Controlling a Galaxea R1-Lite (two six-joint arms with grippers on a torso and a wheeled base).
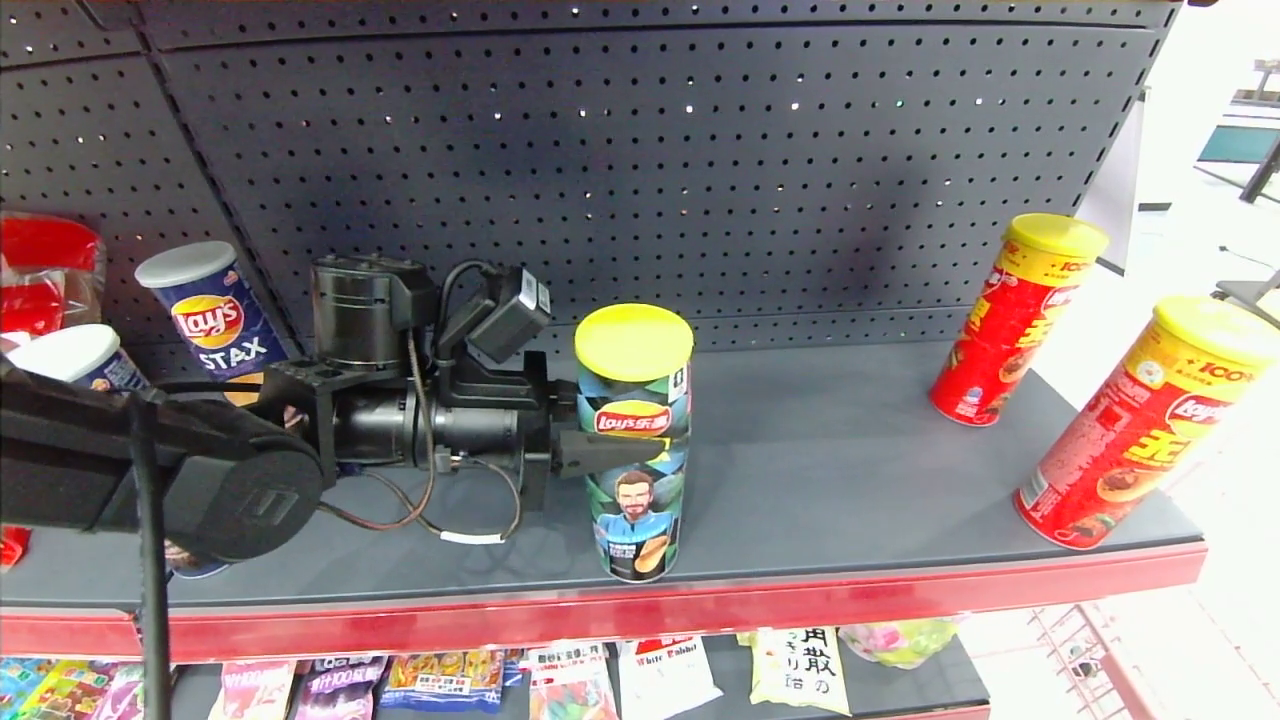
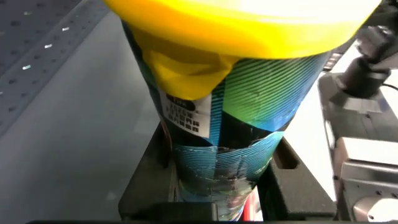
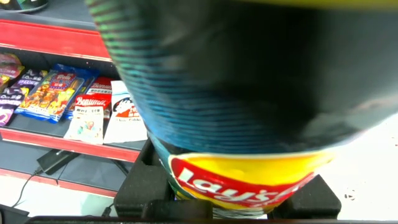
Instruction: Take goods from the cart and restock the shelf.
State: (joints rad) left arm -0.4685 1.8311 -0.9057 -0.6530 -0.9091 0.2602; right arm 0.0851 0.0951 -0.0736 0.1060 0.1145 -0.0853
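Shelving: dark grey pegboard back panel (image 1: 650, 150) over a grey shelf (image 1: 820, 460) with a red front lip (image 1: 700, 605).

Item 1: yellow-lidded can (image 1: 633, 340), teal and blue wrapper with a red-and-yellow logo and a printed figure. It stands upright on the shelf, near the front lip and roughly at mid-width.

Item 2: left claw (image 1: 628, 445), coming in from the left and level with the shelf. It is closed around the middle of the yellow-lidded can, with one dark finger crossing the near face of the can below the logo. In the left wrist view the can rises between the two black fingers (image 2: 283, 165), lid towards the camera.

Item 3: right claw (image 3: 230, 193), seen close up with a second can (image 3: 236, 93) between its black fingers. This can has the same teal wrapper and red-and-yellow logo. The view is too close to be certain, but the claw appears to be clamped on it.

Item 4: two red cans with yellow lids at the right end of the shelf, one far (image 1: 1015, 320) and one near (image 1: 1140, 425), well apart from the yellow-lidded can.

Item 5: two blue cans with white lids at the far left, the farther one (image 1: 215, 315) against the pegboard and the other (image 1: 80, 355) further left.

Item 6: red bags (image 1: 40, 270) at the extreme left edge.

Item 7: snack packets (image 1: 660, 675) in a row on the lower shelf, under the red lip.
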